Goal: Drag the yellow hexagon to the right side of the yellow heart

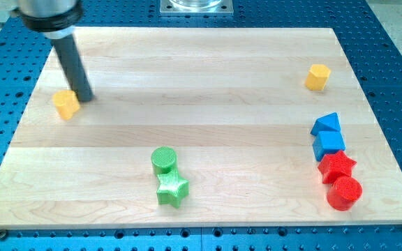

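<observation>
Item: yellow hexagon, upper right of the tabletop; yellow heart, probably heart-shaped, far left, touching my tip. No fingers fitted, so none to report. Your risk: the tip nudges the heart, shifting the target.

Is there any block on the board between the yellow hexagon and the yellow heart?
No. In the camera view, only bare wooden board lies between the yellow hexagon and the yellow heart. My tip touches the heart's right edge.

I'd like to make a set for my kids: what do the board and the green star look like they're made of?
The board looks like pale wood: joined planks with visible grain, satin finish. The green star looks like matte plastic with faint ridges, possibly 3D-printed, though I can't be sure.
</observation>
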You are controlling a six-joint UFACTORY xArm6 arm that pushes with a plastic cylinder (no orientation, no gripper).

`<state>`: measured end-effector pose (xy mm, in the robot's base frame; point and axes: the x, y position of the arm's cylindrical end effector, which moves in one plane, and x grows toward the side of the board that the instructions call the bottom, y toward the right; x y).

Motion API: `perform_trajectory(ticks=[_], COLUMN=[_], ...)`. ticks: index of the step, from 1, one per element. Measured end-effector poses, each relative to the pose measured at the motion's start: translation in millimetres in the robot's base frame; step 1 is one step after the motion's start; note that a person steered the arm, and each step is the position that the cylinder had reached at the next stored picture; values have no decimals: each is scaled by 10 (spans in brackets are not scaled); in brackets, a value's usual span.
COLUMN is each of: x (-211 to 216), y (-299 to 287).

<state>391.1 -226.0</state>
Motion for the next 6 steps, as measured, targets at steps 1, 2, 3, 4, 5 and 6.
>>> perform_trajectory(ticks=[1,2,3,4,5,6], x=[-251,-712,-907,-794,-410,-221], y=[1004,2579,4311,5291,4489,2793])
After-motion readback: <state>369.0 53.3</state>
